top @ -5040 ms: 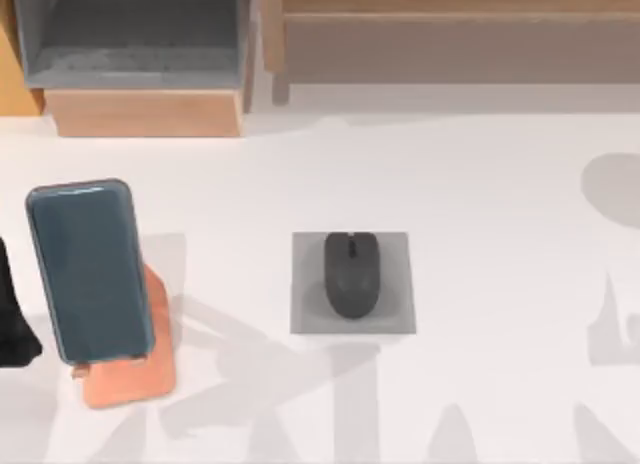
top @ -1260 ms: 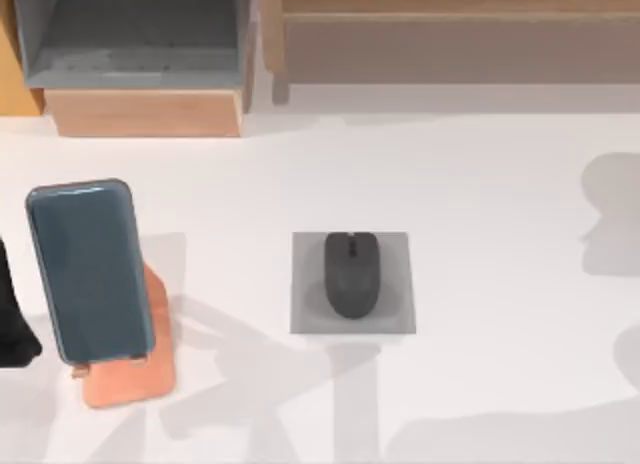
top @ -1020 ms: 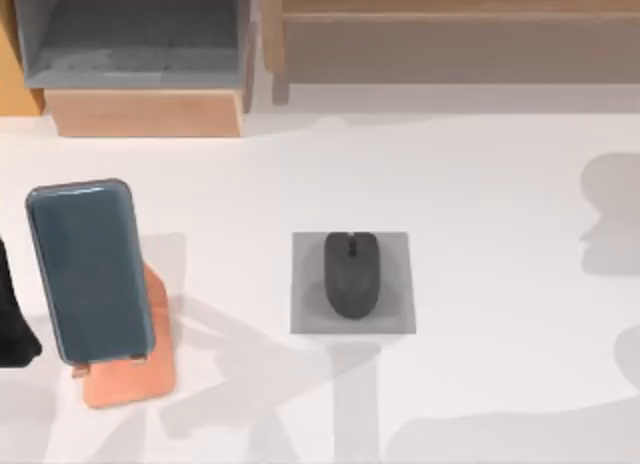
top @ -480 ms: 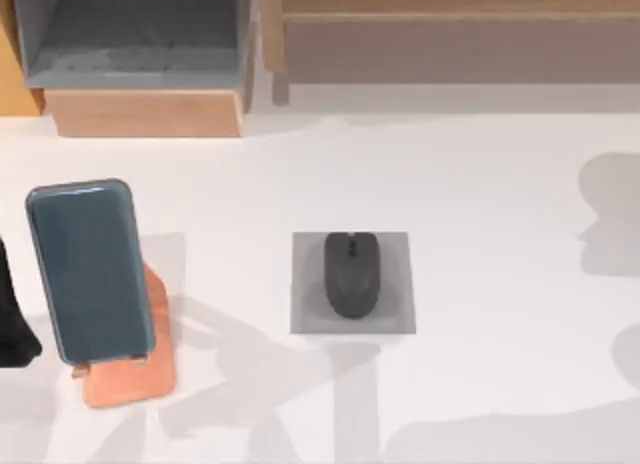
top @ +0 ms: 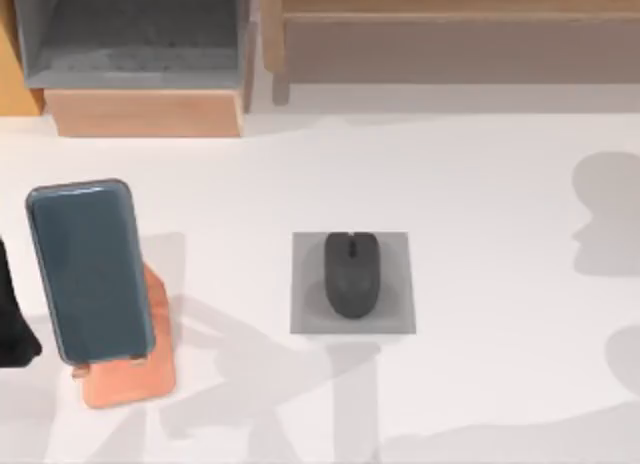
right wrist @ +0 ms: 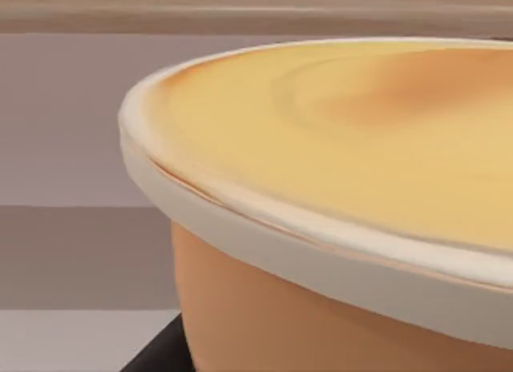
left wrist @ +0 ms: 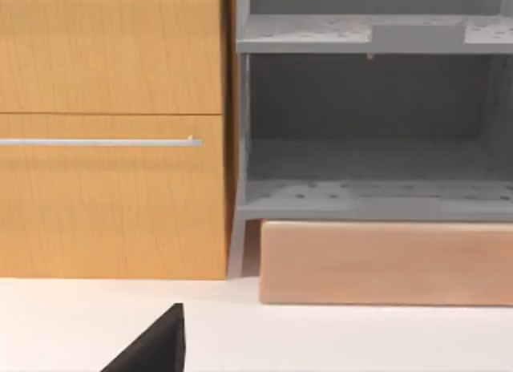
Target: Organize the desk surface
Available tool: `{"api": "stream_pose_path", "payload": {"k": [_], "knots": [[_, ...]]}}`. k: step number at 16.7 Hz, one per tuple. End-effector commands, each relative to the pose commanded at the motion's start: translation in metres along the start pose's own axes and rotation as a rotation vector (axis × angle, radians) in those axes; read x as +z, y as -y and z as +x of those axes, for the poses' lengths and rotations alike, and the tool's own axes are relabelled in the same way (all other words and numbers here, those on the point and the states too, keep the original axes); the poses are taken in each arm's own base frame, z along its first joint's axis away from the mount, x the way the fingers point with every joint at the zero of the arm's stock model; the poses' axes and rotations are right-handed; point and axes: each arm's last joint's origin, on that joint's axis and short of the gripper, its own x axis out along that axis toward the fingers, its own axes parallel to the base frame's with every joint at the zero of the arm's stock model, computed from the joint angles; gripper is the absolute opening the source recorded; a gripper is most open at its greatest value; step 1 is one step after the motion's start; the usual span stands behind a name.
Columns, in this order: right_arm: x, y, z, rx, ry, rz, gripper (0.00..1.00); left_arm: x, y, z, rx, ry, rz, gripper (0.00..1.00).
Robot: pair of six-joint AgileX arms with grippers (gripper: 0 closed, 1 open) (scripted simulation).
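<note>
The desk surface [top: 480,184] is a broad white tabletop. A dark phone [top: 90,269] leans on an orange stand [top: 130,379] at the left, and a black mouse [top: 351,274] lies on a small grey pad [top: 305,319] in the middle. My left arm [top: 10,324] rests at the left edge beside the phone; a black part of my left gripper [left wrist: 156,346] shows low over the white top. In the right wrist view an orange vessel with a cream rim [right wrist: 337,196] sits very close, and a black part of my right gripper [right wrist: 160,354] shows under it.
Light wooden shelf units with grey interiors [top: 130,44] and a long wooden unit [top: 450,34] line the back edge. The left wrist view faces a wooden drawer front [left wrist: 104,147] and a grey shelf bay [left wrist: 369,123]. Shadows fall on the right of the tabletop.
The shadows at the right of the table have drifted a little leftward. Phone, stand, mouse, pad and left arm have not moved.
</note>
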Motion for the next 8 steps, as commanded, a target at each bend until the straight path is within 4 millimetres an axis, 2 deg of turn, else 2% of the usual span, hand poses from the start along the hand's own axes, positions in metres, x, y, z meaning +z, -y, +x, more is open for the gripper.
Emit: {"api": "stream_pose_path", "payload": {"k": [3,8], "knots": [[0.025,0.005,0.009,-0.041,0.096,-0.036,0.0,0.0,0.0,0.0,0.0,0.0,0.0,1.0],[0.096,0.004,0.034,-0.183,0.287,-0.085,0.0,0.0,0.0,0.0,0.0,0.0,0.0,1.0]]}}
